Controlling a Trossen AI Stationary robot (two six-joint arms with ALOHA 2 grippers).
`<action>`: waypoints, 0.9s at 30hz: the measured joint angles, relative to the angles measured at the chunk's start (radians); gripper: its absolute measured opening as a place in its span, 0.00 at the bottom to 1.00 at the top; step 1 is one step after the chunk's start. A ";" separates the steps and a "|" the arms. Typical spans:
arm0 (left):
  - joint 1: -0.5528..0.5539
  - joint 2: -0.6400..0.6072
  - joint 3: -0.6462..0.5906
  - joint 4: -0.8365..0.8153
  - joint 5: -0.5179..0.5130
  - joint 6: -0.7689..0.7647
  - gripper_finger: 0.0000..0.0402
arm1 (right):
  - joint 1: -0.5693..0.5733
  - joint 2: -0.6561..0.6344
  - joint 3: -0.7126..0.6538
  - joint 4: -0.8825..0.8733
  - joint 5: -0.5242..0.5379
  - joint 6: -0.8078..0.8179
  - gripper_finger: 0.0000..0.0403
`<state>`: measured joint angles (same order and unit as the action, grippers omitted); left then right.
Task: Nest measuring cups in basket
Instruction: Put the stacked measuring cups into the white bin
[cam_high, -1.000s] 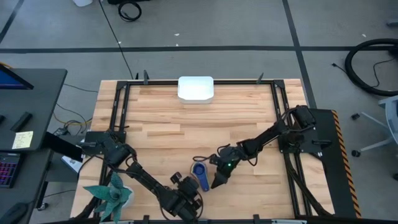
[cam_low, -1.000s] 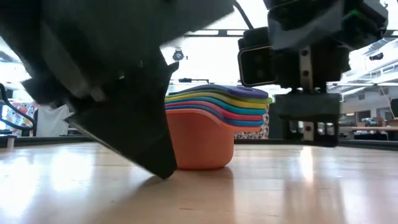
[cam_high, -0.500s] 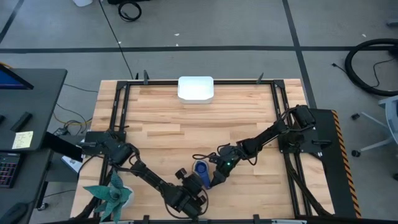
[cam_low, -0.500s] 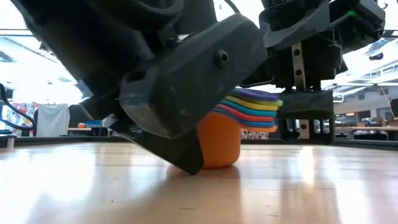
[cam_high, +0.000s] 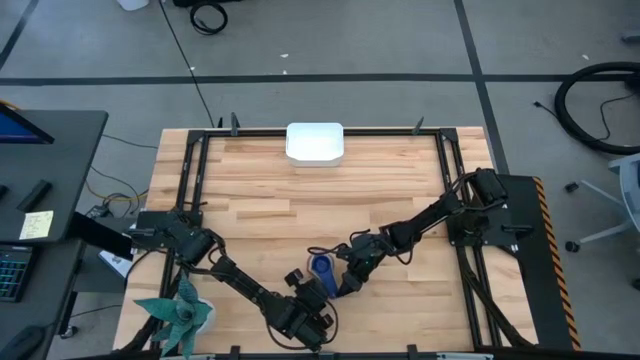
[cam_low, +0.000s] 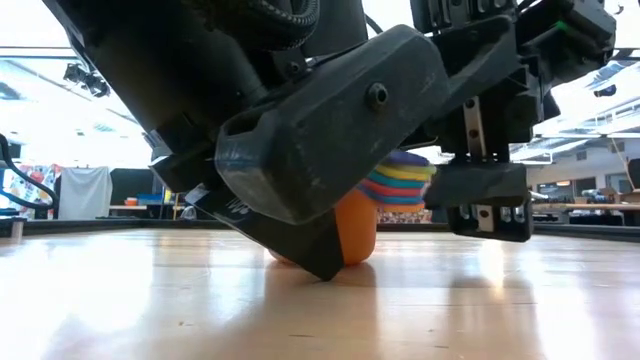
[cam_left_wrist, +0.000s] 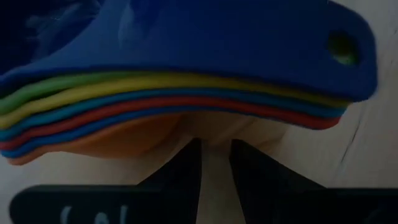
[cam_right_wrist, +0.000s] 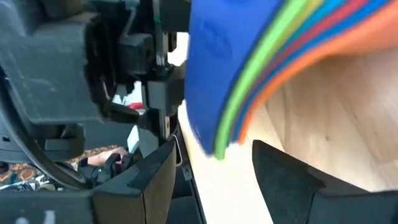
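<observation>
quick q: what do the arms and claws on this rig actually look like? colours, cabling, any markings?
Both arms are dark, near-black, jointed links with black cables looped along them. The left claw has blocky matte-black fingers with a round screw head on the side and small white lettering near its base. The right claw has flat black fingers on a silvery metal rail.

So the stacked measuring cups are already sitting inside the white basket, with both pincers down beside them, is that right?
Not quite. The measuring cups are stacked, but on the bare wood at the near side of the table, with the left pincer and right pincer beside them. The basket sits apart at the far edge, as the high view shows.
</observation>
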<state>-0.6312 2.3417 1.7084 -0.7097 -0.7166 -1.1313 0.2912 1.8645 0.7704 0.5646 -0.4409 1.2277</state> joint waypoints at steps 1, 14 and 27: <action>0.000 0.000 0.000 0.000 0.000 0.000 0.23 | -0.001 0.000 0.000 -0.007 -0.005 0.003 0.54; 0.000 0.001 0.000 0.000 0.003 0.002 0.23 | -0.022 0.000 0.000 -0.042 0.058 -0.045 0.54; 0.002 0.001 0.000 0.001 0.005 0.051 0.23 | -0.053 0.000 0.000 0.050 0.051 -0.048 0.54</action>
<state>-0.6294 2.3425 1.7084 -0.7090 -0.7114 -1.0803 0.2386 1.8645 0.7704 0.6150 -0.3901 1.1796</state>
